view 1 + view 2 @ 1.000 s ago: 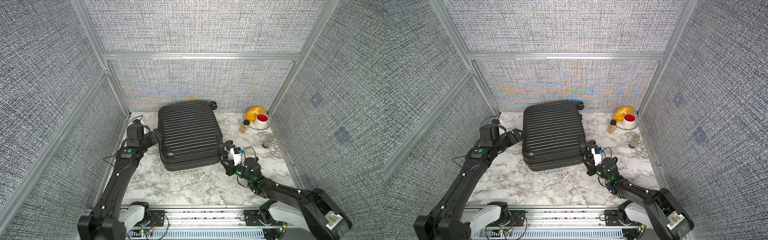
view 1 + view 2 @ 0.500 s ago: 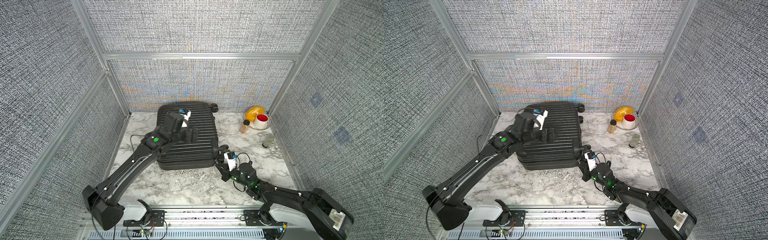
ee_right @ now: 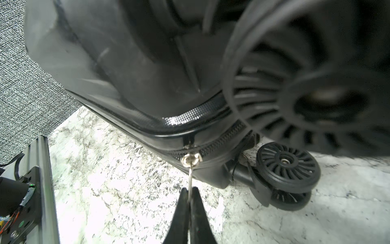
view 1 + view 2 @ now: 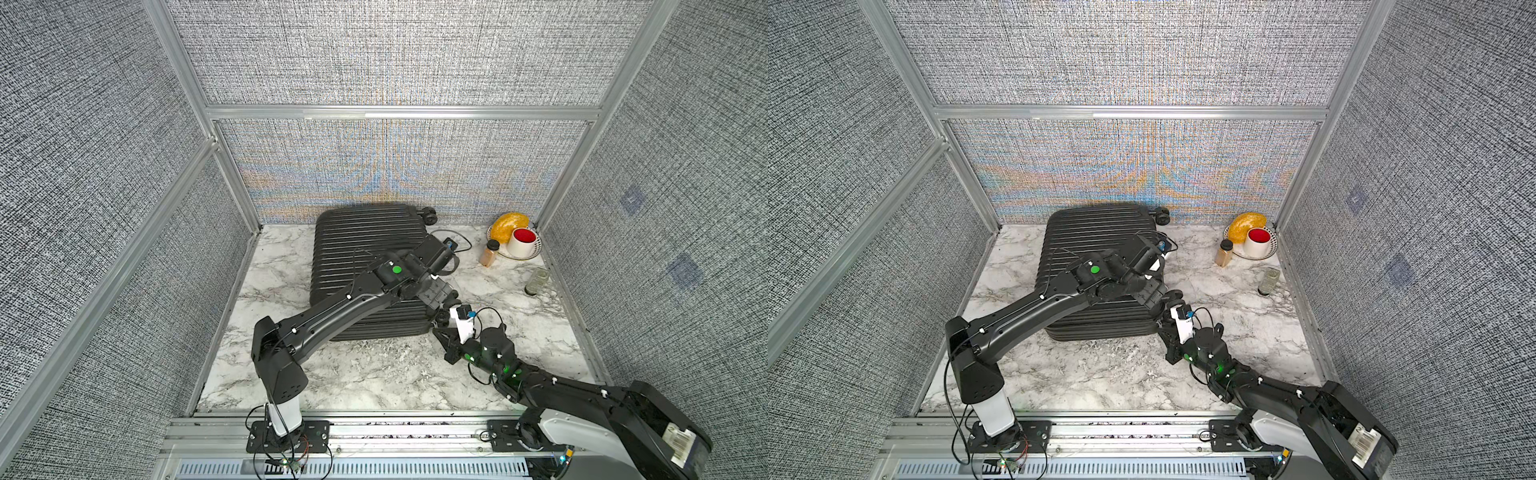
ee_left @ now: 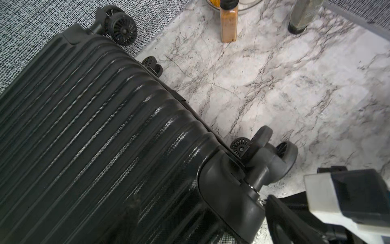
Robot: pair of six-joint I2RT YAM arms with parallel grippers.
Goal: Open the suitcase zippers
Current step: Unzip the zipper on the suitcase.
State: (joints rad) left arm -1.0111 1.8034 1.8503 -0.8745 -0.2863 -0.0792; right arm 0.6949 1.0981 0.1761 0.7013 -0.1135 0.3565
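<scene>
Found the suitcase (image 4: 365, 249) lying flat on the marble surface (image 4: 332, 374), ribbed shell up, toward the far left and close to the back wall. Saw one wheel (image 4: 428, 216) sticking out at its far right corner and more wheels (image 5: 272, 152) at the near right corner.

Found the right hand (image 4: 441, 334) low on the surface, just beside that near right corner. Saw its fingertips (image 3: 183, 202) pressed together, clamped on the thin metal zipper pull (image 3: 190, 179). Followed the pull straight up to a shiny slider (image 3: 191, 160) sitting on the zipper (image 3: 221, 137), the black toothed track along the seam between the two shell halves. Saw closed teeth between the slider and the nearby lower wheel (image 3: 287, 166). Could not tell how the track stood on the slider's other side.

Found the left arm reaching across the suitcase from the near left, with the left hand (image 4: 446, 300) over the near right corner, jaws apart and nothing between them. Could not tell whether it touched the shell.

Noted at the far right corner of the surface a plate (image 4: 534, 253) carrying a white cup (image 4: 523, 243) with a red inside and a yellow lump (image 4: 508, 224). Saw a brown spice bottle (image 4: 489, 253) just beside the plate and a clear jar (image 4: 536, 281) a little nearer, both well apart from the suitcase.
</scene>
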